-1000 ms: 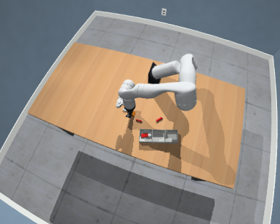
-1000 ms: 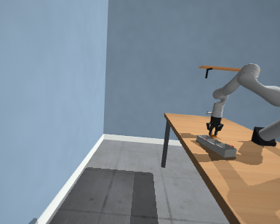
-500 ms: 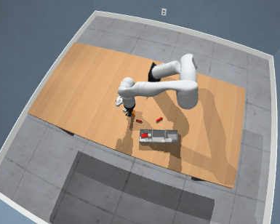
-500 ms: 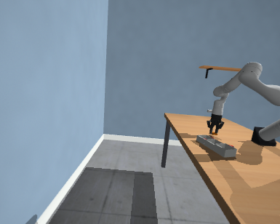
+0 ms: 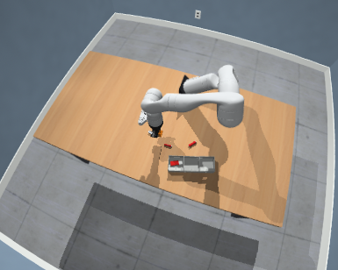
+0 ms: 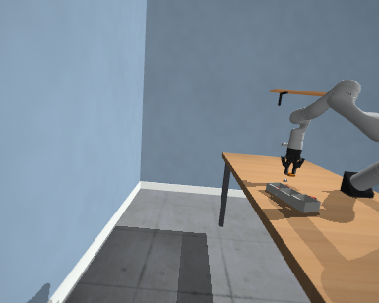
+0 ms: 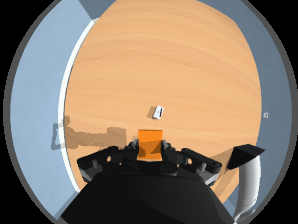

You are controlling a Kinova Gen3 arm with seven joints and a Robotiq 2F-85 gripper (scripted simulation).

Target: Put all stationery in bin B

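My gripper (image 5: 155, 132) is shut on a small orange block (image 7: 149, 143) and holds it above the table, left of the bins; it also shows in the exterior view (image 6: 291, 170). A grey row of bins (image 5: 191, 164) stands on the table near the front edge, with a red thing (image 5: 175, 162) in its left compartment. Two small red things (image 5: 168, 145) (image 5: 191, 144) lie on the table between my gripper and the bins. A small white thing (image 7: 158, 111) lies on the table beyond my fingers, and shows in the exterior view below the gripper. I cannot read the bin marks.
The arm's base (image 5: 187, 83) stands at the table's far edge. The table's front edge (image 5: 120, 168) runs close below the bins. A small shelf (image 6: 297, 92) hangs on the back wall.
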